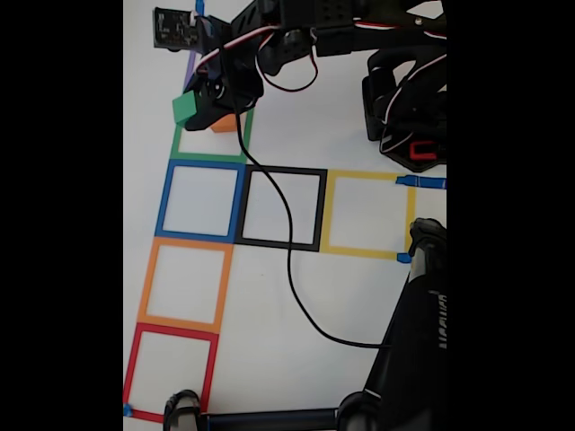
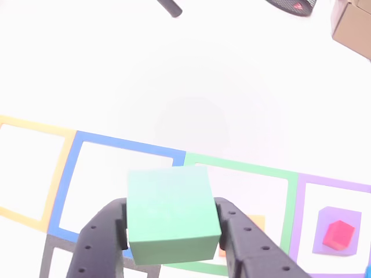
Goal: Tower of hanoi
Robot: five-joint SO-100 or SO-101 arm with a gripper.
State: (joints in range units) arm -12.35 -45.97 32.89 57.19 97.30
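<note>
Green cube (image 2: 173,213) pinched between the two black fingers (image 2: 95,243) of the gripper (image 2: 172,231) — plain matte block, mid-sized, held above the table near the green tape square (image 2: 288,191). Same cube (image 1: 185,109) seen in the fixed view at the far left corner of the taped grid, jutting left of the gripper (image 1: 199,106) over the green outline. Red cube (image 2: 338,234), tiniest, sitting on top of the purple cube (image 2: 323,223), biggest, inside the purple tape square (image 2: 297,214) at the right edge of the other view. Orange cube (image 1: 225,124) inside the green outline, mostly hidden — just a corner showing under the arm in the fixed view, and a sliver (image 2: 258,222) behind the right finger in the other view. Purple square largely covered by the arm in the fixed view; red and purple cubes not made out there. Around: blue (image 1: 201,199), black (image 1: 282,208), yellow (image 1: 367,214), orange (image 1: 184,284) and red (image 1: 171,372) tape squares on the white table (image 1: 269,305), black cable (image 1: 292,260) trailing across the black square, second dark arm (image 1: 409,359) cut off at the far right edge, brown box (image 2: 352,29) cropped at the top right corner of the other view.
</note>
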